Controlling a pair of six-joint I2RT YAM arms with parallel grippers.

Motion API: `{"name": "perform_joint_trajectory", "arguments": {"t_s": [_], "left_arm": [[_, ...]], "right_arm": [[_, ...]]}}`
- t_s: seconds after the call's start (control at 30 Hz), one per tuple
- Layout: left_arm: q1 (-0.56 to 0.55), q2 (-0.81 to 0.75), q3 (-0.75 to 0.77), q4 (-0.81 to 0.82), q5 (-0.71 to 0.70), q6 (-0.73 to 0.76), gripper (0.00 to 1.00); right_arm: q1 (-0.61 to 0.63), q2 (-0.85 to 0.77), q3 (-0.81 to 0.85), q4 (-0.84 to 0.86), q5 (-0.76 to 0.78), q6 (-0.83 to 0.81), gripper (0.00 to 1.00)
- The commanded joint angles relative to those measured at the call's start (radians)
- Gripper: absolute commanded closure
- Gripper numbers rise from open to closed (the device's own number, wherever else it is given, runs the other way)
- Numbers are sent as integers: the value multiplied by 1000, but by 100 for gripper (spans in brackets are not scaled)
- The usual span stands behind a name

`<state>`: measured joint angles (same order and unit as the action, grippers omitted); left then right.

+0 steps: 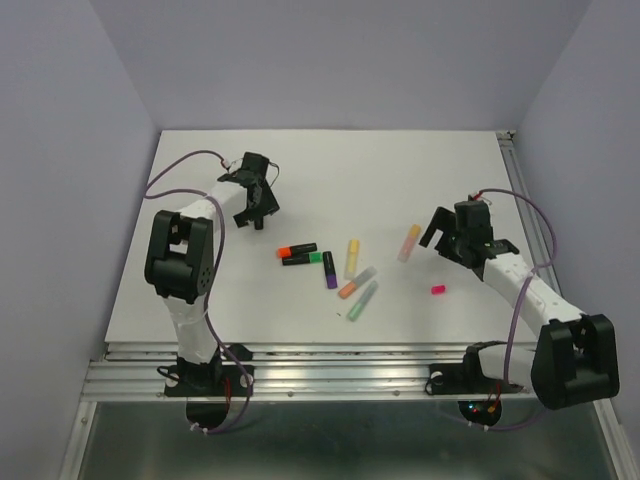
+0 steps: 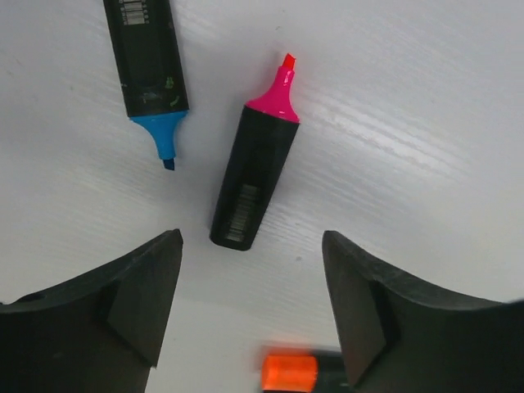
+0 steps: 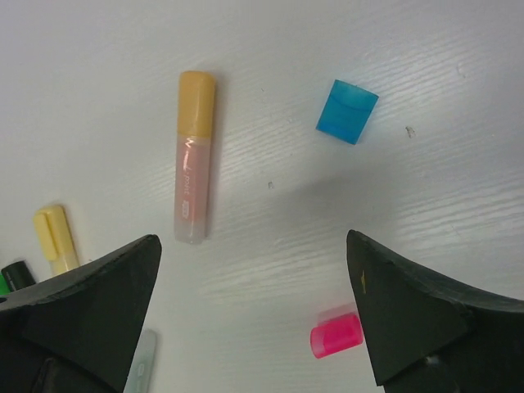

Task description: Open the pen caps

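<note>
Top ext cam: high, behind arm bases, angled down, far off; takes in whole white wood-grain table (image 1: 200, 290). Left wrist cam: v. close, facing down btwn black left gripper fingers (image 2: 123, 311); shares stubby orange plastic cap (image 2: 288, 372) (image 1: 284, 251) w/ top. Right wrist cam: likewise close, facing down btwn black right gripper fingers (image 3: 90, 311); shares small pink plastic cap (image 3: 336, 336) (image 1: 438, 289) and pastel peach pen (image 3: 190, 192) (image 1: 409, 243) w/ top.

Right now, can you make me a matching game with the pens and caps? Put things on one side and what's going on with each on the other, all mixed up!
Things:
1. blue cap
2. peach pen
3. pink-tipped highlighter

States:
A. tip bare, no cap on
B. lying loose, not on any pen
C. still capped

Pairs: 1-B, 2-C, 3-A
</note>
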<state>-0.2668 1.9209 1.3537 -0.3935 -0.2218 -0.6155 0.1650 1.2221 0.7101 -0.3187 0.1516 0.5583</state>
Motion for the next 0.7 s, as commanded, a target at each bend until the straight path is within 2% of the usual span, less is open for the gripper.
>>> {"name": "perform_joint_trajectory", "arguments": {"t_s": [0.0, 0.17, 0.3, 0.43, 0.57, 0.67], "left_arm": [[-6, -183, -40, 18, 97, 49, 4], [-52, -335, -119, 27, 150, 40, 3], [-147, -399, -189, 1, 161, -15, 1], [-345, -376, -189, -79, 98, -189, 1], [-432, -301, -134, -129, 70, -265, 1], [-454, -247, -85, -174, 33, -288, 1]], "right_arm": [[2, -94, 54, -59, -33, -21, 0], [4, -185, 71, -94, -64, -38, 0], [2, -234, 68, -135, -61, -47, 0], [2, -259, 42, -146, -34, -43, 0], [2, -262, 34, -152, -15, -40, 0], [2, -257, 29, -149, -20, -40, 0]]}}
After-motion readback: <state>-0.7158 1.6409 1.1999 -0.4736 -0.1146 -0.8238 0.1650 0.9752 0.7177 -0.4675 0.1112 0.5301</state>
